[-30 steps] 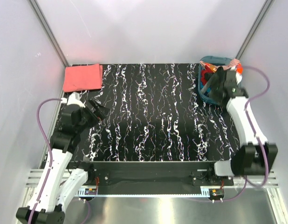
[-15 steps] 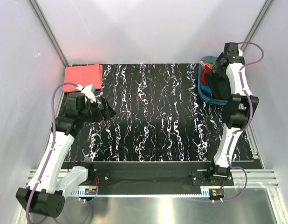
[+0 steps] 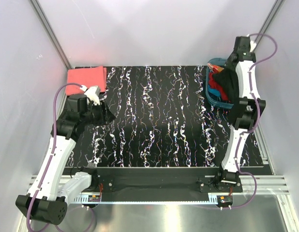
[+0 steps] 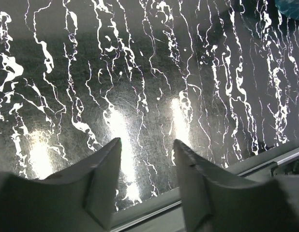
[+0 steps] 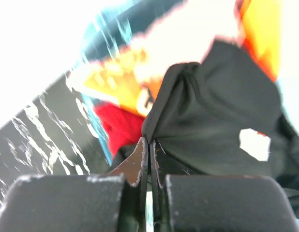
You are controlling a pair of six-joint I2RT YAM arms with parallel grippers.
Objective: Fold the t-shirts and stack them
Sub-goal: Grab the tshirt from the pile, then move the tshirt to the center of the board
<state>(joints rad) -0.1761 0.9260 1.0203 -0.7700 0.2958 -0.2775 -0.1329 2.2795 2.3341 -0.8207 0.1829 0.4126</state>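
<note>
A black t-shirt (image 3: pixel 230 84) hangs from my right gripper (image 3: pixel 233 66) above the teal basket (image 3: pixel 212 100) at the back right. In the right wrist view that gripper (image 5: pixel 148 141) is shut, with a fold of the black t-shirt (image 5: pixel 217 125) pinched between its fingertips. The coral-pink t-shirt (image 3: pixel 85 80) lies folded flat at the table's back left corner. My left gripper (image 3: pixel 107 116) hovers just in front of it, over the bare tabletop. Seen from the left wrist, the left gripper (image 4: pixel 147 141) is open, with nothing between its fingers.
The basket holds more cloth: a red piece (image 5: pixel 120 128) and an orange-yellow one (image 5: pixel 261 29) under the lifted shirt. The black marbled tabletop (image 3: pixel 159 121) spans the middle. White walls close in on the left, back and right.
My right gripper has shut on the black t-shirt and risen, pulling it up out of the basket. The left gripper's jaws have narrowed, and its arm shifted slightly.
</note>
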